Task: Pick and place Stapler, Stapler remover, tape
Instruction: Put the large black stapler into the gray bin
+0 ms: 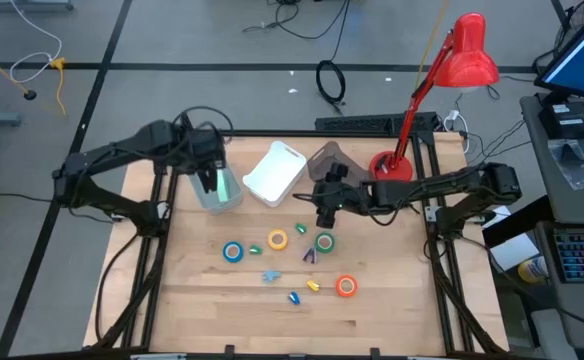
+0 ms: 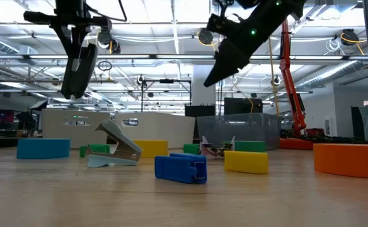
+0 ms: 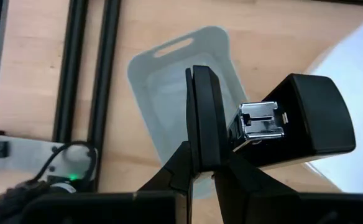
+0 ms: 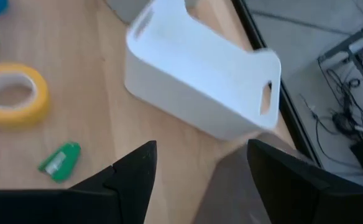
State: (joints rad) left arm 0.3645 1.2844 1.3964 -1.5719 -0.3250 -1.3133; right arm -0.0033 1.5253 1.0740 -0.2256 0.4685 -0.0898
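Wooden table point(image 1: 392, 310) seen from above, with both arms reaching in over its far half. Red lamp point(image 1: 452, 75) stands at the far right corner, its base beside the right arm. White bin point(image 1: 275, 172), a pale translucent bin point(image 1: 217, 190) and a grey translucent bin point(image 1: 327, 157) sit along the far side; the pale one lies under the left arm. Left gripper point(image 3: 209, 158) hangs above the pale bin, its fingers clenched on a black stapler point(image 3: 293, 121) whose metal end shows beside them; in the low view the stapler hangs well clear of the table. Right gripper point(image 4: 200, 165) is held above the table just in front of the grey translucent bin, jaws spread apart and holding nothing. Four tape rolls lie on the middle of the table, apart from one another: blue tape point(image 1: 233, 252), yellow tape point(image 1: 277, 240), green tape point(image 1: 324, 241) and orange tape point(image 1: 346, 286), the orange nearest the front edge. Small staple removers and staplers are scattered among the rolls: a light blue remover point(image 2: 116, 151) lies with its jaws gaping, a dark blue mini stapler just beside it, and a green mini stapler near the yellow tape.
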